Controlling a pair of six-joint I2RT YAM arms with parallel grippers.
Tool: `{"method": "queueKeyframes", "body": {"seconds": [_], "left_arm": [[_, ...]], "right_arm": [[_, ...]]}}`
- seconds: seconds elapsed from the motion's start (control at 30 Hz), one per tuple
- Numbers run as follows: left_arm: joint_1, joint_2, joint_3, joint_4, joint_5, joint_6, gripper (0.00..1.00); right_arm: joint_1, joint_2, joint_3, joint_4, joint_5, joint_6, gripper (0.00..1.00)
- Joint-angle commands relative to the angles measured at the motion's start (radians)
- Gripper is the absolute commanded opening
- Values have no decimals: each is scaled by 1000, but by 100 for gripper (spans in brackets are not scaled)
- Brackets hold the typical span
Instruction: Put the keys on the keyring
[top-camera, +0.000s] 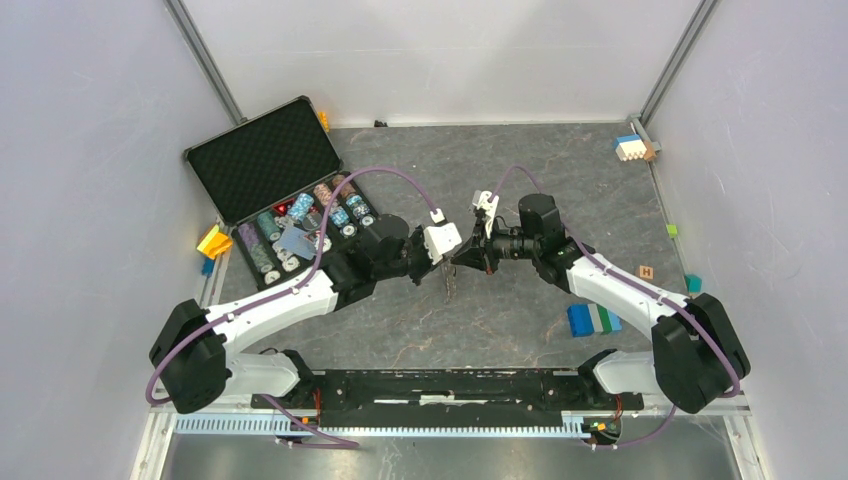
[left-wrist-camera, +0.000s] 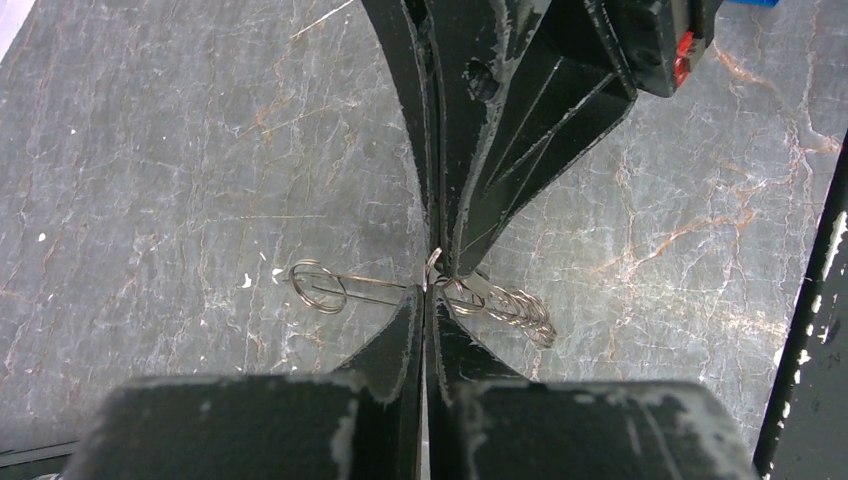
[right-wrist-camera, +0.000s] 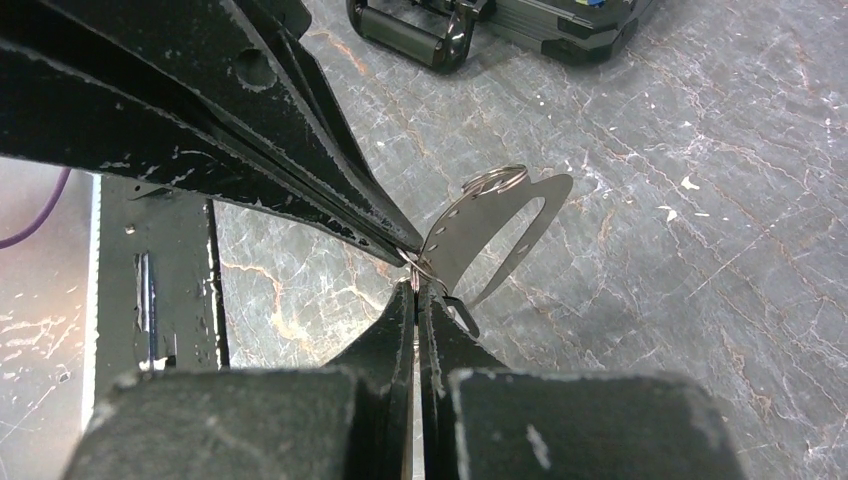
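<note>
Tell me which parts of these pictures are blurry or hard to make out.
Top view: evenly lit, soft shadows, but the keyring is too small to resolve. Left wrist view: its fingers blur near the lens; the split ring and table are sharp. Right wrist view: same near blur, keyring sharp with sheen.

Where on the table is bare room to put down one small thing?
Free: the far strip between the black case and the blue-white block; also the near patch between the keyring and the base rail. Crowded: the centre, where both jaws pinch the keyring, and the right side around the striped block.
</note>
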Motion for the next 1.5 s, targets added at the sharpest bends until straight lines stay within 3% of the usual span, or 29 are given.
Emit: {"method": "queueKeyframes", "body": {"seconds": [0.0,1.47], "left_arm": [[-11,-11,10,38,37,28,2],[-26,-60,-61,66,172,137,2]], "right_arm": [[1,-6,46,30,14,-7,0],[-37,27,22,57,4,54,0]]}}
